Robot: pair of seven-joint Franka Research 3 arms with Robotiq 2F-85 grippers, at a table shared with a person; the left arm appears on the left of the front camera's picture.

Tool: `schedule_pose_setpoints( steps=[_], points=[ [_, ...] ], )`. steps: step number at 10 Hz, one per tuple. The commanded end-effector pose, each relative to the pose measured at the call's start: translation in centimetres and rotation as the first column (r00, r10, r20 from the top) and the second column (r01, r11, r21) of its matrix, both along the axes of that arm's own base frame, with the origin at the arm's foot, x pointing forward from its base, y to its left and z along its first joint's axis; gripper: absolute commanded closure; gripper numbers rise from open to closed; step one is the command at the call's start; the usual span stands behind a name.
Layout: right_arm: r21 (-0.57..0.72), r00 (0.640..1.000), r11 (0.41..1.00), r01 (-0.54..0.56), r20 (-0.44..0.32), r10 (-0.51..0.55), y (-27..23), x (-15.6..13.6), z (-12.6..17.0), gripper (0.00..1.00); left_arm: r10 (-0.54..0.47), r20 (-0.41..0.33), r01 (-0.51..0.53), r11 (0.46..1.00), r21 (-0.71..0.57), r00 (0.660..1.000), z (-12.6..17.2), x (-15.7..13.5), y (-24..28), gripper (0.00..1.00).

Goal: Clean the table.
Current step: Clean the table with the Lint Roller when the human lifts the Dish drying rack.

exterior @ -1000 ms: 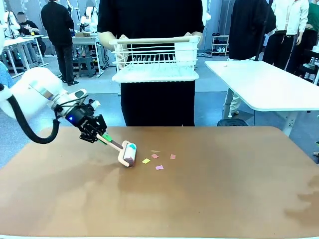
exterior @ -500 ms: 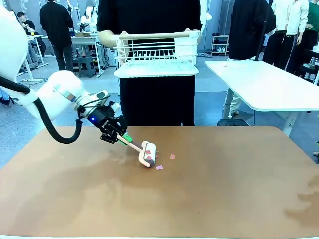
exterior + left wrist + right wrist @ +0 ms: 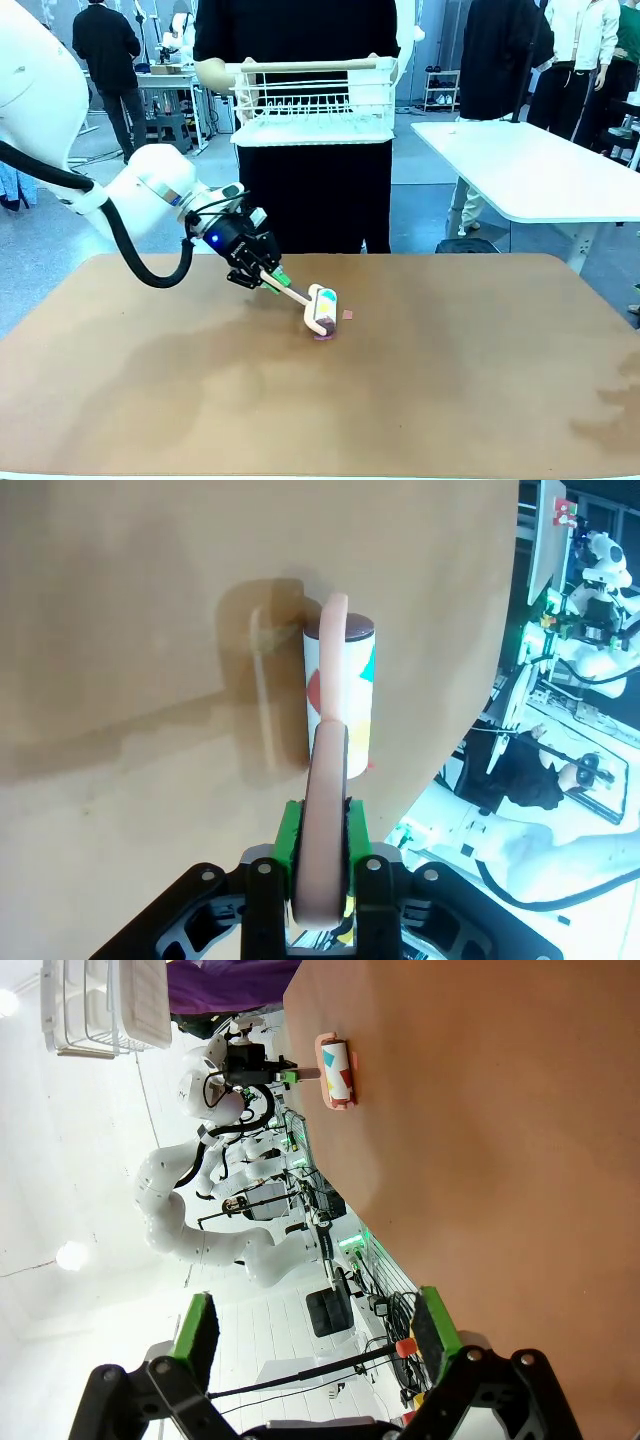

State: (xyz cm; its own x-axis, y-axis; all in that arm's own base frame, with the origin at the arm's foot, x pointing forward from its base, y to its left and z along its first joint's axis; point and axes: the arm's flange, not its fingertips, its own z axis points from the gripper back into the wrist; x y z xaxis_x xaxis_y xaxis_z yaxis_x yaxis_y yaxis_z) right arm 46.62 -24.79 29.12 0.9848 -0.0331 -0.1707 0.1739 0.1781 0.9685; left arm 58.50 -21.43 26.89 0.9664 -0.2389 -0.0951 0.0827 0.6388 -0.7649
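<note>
Left claw (image 3: 272, 278) pinching lint roller (image 3: 322, 310) on table (image 3: 450, 380), right claw (image 3: 315, 1305) spread, person (image 3: 300, 200) holds basket (image 3: 315, 100)

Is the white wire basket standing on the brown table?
No, a person holds the basket up in the air, well above the table.

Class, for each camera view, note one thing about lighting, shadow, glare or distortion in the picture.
Front view: sharp, evenly lit; the glossy table carries soft dark patches. Left wrist view: the roller throws a faint shadow beside it; the room beyond is overexposed. Right wrist view: rolled sideways; past the open right pincer the room is washed out white.
</note>
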Motion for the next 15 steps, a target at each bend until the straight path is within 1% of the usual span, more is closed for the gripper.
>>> schedule_pose_setpoints(
  steps=[1,3,5,7,9,10,11,13,15],
  points=[
    [-0.006,1.0,1.0,-0.001,0.004,0.001,0.1,0.1,0.2,0.0,0.02,-0.015,-0.018,0.995,0.102,1.0,-3.8,0.8,-1.8,0.78],
    [-0.006,1.0,1.0,-0.001,0.004,0.001,0.1,0.1,0.2,0.0,0.023,-0.033,-0.02,0.994,0.106,0.999,-4.1,1.3,-3.1,0.78],
    [-0.006,1.0,1.0,-0.001,0.004,0.001,0.1,0.1,0.2,0.0,-0.011,-0.036,0.015,0.991,0.135,0.999,-4.7,1.0,-5.3,0.78],
    [-0.006,1.0,1.0,-0.001,0.004,0.001,0.1,0.1,0.2,0.0,-0.008,-0.042,0.014,0.989,0.147,0.999,-5.1,1.2,-6.8,0.78],
    [-0.006,1.0,1.0,-0.001,0.004,0.001,0.1,0.1,0.2,0.0,0.01,-0.028,-0.006,0.99,0.14,1.0,-5.2,0.9,-8.4,0.78],
    [-0.006,1.0,1.0,-0.001,0.004,0.001,0.1,0.1,0.2,0.0,0.006,-0.016,-0.003,0.991,0.132,1.0,-5.0,0.4,-9.0,0.78],
    [-0.006,1.0,1.0,-0.001,0.004,0.001,0.1,0.1,0.2,0.0,-0.005,-0.021,0.008,0.992,0.127,1.0,-4.9,0.1,-9.4,0.78],
    [-0.006,1.0,1.0,-0.001,0.004,0.001,0.1,0.1,0.2,0.0,0.017,-0.021,-0.015,0.995,0.101,1.0,-5.2,-0.4,-10.6,0.78],
    [-0.006,1.0,1.0,-0.001,0.004,0.001,0.1,0.1,0.2,0.0,0.038,0.004,-0.038,0.997,0.066,0.999,-4.8,-1.0,-11.4,0.78]
  ],
)
